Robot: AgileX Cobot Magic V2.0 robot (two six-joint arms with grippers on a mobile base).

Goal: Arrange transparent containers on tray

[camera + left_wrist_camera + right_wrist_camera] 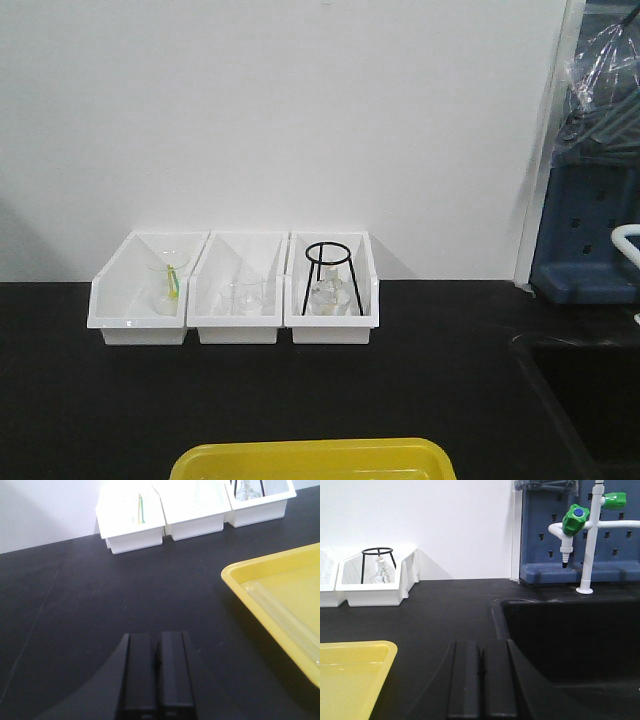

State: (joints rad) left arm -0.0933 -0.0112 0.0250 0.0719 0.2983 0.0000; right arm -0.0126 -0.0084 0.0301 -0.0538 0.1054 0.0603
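Black bench holds the tray (280, 610) at my 12 o'clock, with transparent containers (282, 617) lying inside. My left gripper (156, 680) and right gripper (481, 680) are closed, empty; whether more tubes remain, I cannot tell.

Yellow tray (310, 458) cut off by frame edges.

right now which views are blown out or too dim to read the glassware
Left wrist view: the white bins are overexposed, so their glass contents wash out; tubes on the yellow tray show only faintly. Front view: even light, bin glassware soft and small. Right wrist view: the sink is dark.
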